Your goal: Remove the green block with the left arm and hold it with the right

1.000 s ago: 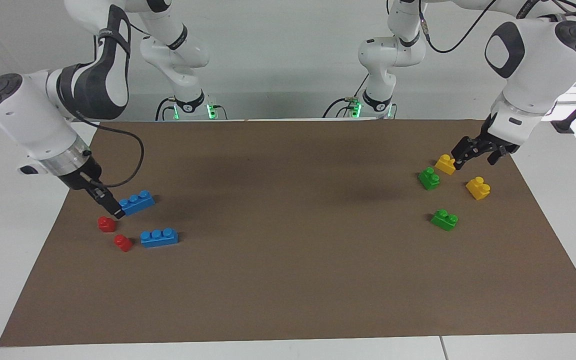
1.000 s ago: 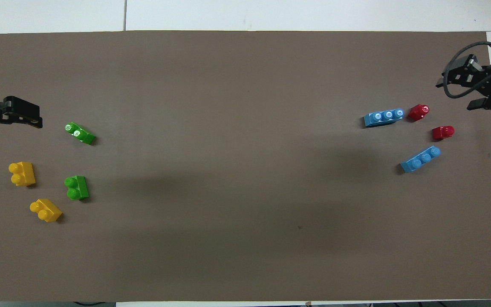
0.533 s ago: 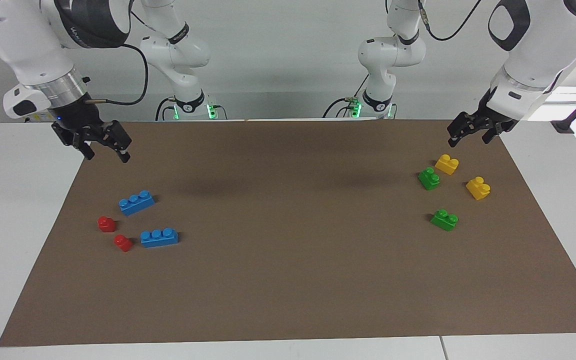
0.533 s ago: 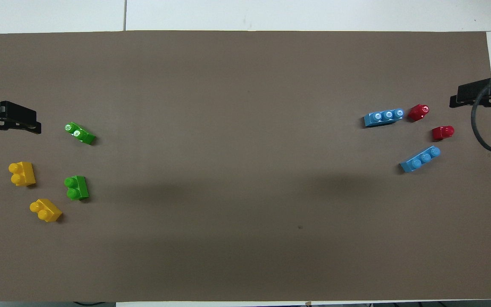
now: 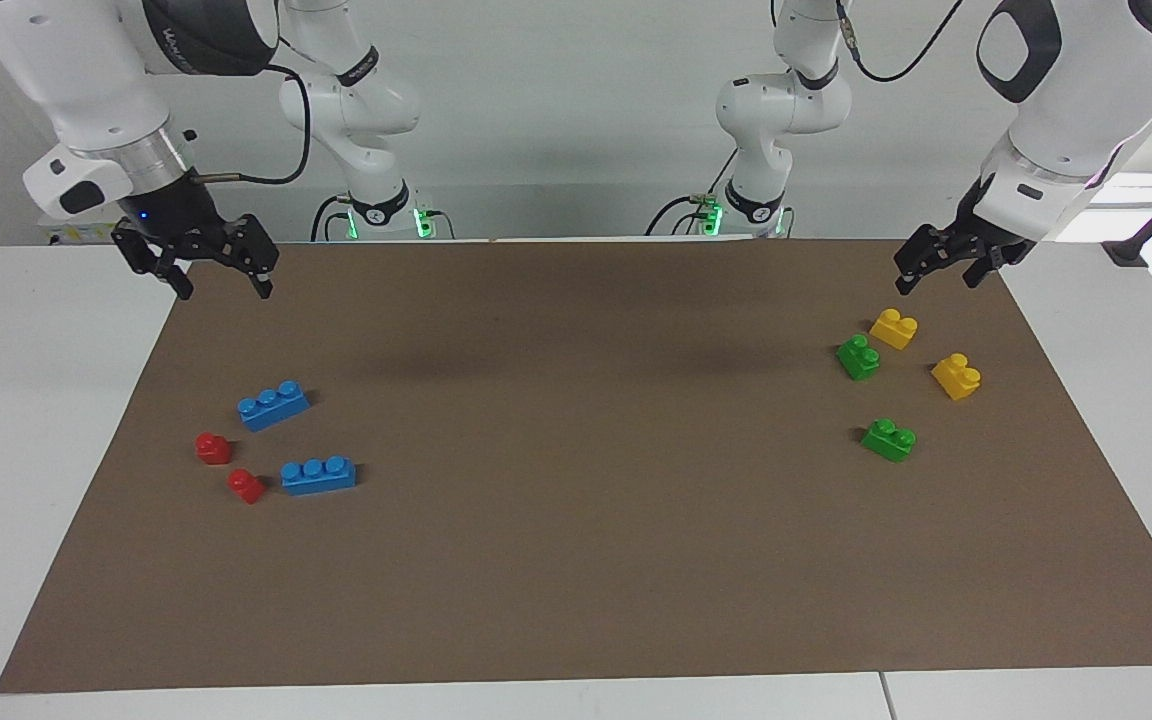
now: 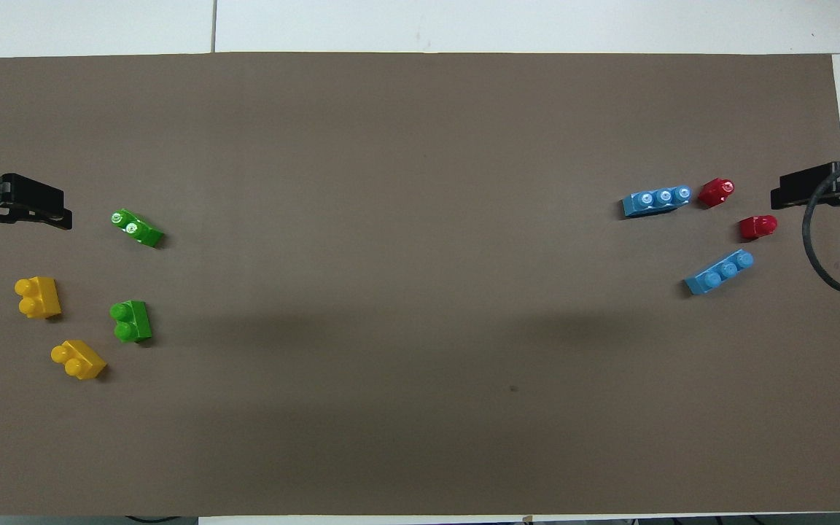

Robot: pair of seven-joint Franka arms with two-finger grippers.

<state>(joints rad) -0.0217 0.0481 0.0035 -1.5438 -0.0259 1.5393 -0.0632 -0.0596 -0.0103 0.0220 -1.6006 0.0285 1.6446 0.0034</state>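
The left tool [image 5: 936, 278], fingers spread wide, hangs at the upper edge of the counter [image 5: 576, 560]; the right tool [image 5: 224, 288], also wide, waits. Below the left tool in the frame, the green block [image 5: 858, 357] lies just beside a yellow brick [image 5: 893, 328]. I think a careless descent could push or catch the yellow one.

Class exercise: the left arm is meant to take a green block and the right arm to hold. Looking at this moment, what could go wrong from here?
1. Two alike green blocks lie loose, the nearer green block and the farther green block; the left gripper, raised and empty, might choose either.
2. A yellow block sits right beside the nearer green one, so a descending finger could knock it.
3. The right gripper hangs open at the other end of the mat, over no green block.
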